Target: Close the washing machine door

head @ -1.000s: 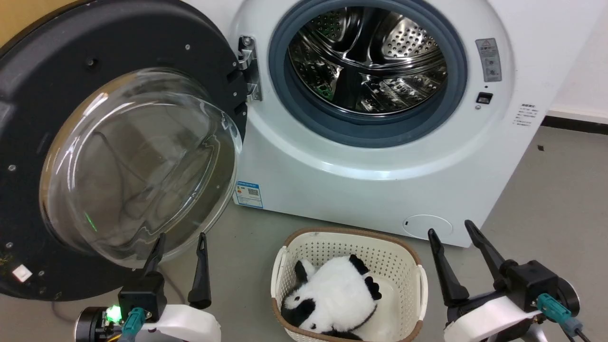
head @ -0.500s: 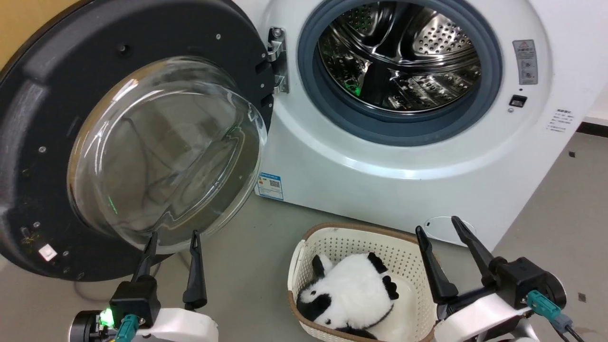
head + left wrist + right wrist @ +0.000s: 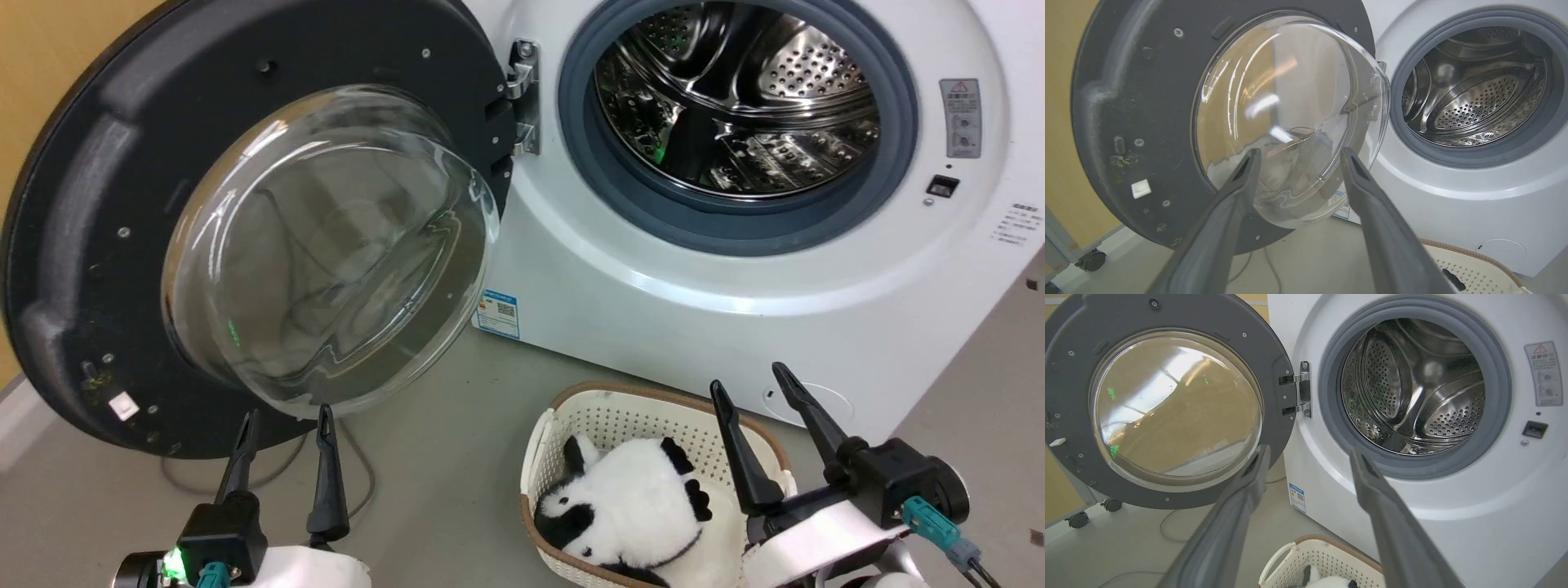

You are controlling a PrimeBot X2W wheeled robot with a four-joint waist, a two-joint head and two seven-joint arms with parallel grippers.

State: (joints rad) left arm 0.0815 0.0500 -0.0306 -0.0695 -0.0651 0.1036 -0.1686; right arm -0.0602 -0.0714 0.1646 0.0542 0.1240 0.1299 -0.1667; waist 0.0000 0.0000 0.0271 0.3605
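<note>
Smooth grey floor (image 3: 441, 482), yellow wall at left. Large round black washing machine door (image 3: 90, 212) with its bulging clear glass bowl stands swung wide open on its hinge, left of the white boxy front-loading washing machine (image 3: 653, 318) — shiny perforated steel drum (image 3: 735, 106) exposed. Left gripper (image 3: 286, 412) near the door's lower rim, fingers spread, empty. Right gripper (image 3: 747, 376) likewise spread, empty — over a cream perforated plastic basket (image 3: 563, 412) holding a black-and-white plush panda (image 3: 637, 506).

Before the washing machine (image 3: 653, 310).
Left of the drum (image 3: 735, 106): the washing machine door (image 3: 82, 245), swung wide. On the floor (image 3: 441, 457) in front, right of the door: a basket (image 3: 629, 420) with a plush toy (image 3: 637, 506) inside.
</note>
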